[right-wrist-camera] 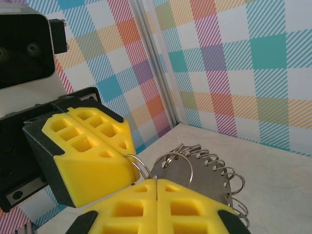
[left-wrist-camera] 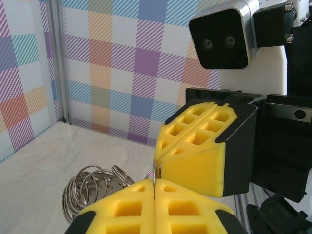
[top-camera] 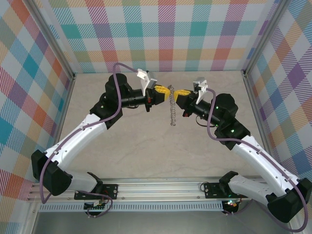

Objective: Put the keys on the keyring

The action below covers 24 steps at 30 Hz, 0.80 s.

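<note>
The keyring (top-camera: 172, 111) hangs between my two grippers above the middle of the table. Close up it is a round metal plate (right-wrist-camera: 204, 170) with several thin silver split rings (left-wrist-camera: 92, 187) through holes along its rim. My left gripper (top-camera: 168, 91) (left-wrist-camera: 155, 184) is shut, with a thin ring wire pinched between its yellow pads. My right gripper (top-camera: 179, 92) (right-wrist-camera: 156, 181) is shut too, tip to tip with the left one, and a ring runs into its closed pads. The key with the lilac head is out of view.
The beige tabletop (top-camera: 146, 146) lies below the hanging rings. Plaid walls close off the left, back and right, with metal corner posts (right-wrist-camera: 156, 68) (left-wrist-camera: 56, 63). An aluminium rail (top-camera: 161, 190) carries both arm bases at the near edge.
</note>
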{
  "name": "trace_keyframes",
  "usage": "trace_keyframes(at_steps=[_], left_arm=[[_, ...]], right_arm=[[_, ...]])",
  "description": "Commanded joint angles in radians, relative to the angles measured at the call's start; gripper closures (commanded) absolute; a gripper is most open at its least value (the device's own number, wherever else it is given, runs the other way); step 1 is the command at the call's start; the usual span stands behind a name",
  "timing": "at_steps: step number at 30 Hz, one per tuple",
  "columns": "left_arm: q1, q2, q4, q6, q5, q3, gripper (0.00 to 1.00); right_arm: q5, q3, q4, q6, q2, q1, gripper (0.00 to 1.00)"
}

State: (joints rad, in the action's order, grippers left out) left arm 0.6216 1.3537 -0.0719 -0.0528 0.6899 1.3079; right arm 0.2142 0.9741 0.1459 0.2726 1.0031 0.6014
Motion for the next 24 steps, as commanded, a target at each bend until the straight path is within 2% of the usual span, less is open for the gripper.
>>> trace_keyframes(at_steps=[1, 17, 24], left_arm=[[0.018, 0.006, -0.001, -0.007, 0.021, 0.050, 1.00], [0.018, 0.009, -0.012, -0.002, -0.035, 0.046, 1.00], [0.018, 0.001, -0.005, -0.002, -0.043, 0.044, 1.00]], right_arm=[[0.026, 0.029, 0.077, 0.002, 0.005, -0.003, 1.00], [-0.062, -0.001, 0.003, -0.044, -0.067, -0.003, 1.00], [-0.023, 0.001, 0.010, -0.033, -0.067, -0.003, 1.00]])
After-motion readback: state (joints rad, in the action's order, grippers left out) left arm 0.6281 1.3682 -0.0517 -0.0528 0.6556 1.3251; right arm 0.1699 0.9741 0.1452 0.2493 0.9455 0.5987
